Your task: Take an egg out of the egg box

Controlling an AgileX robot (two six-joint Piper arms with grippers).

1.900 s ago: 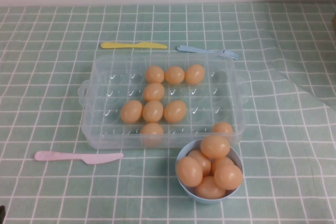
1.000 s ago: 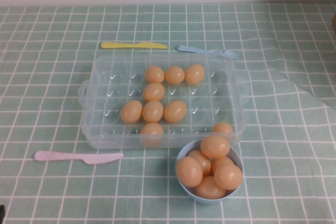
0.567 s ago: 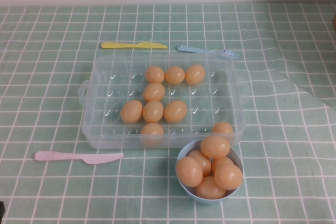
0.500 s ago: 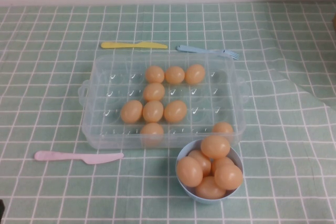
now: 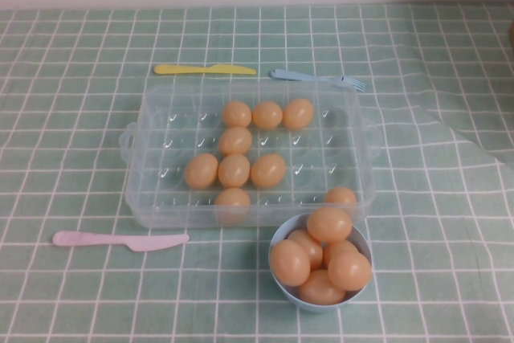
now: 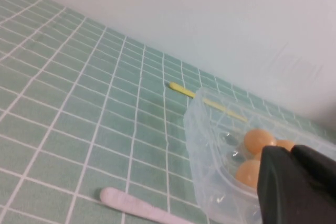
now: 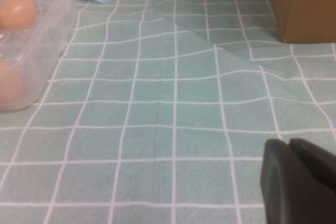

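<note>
The egg sits mid egg box, looks light, smooth and slippery, best pinched across its middle; left gripper shut and empty beside the box, right gripper likewise, parked well away

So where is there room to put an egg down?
Bare cloth lies left of the egg box, between the yellow knife and pink knife, and right of the box. Crowded: the bowl touches the box front. Left gripper, shut, and right gripper stay back.

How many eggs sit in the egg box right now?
9 in the egg box: three in the far row, one behind three in the middle, one at the near wall, one by the bowl.
</note>
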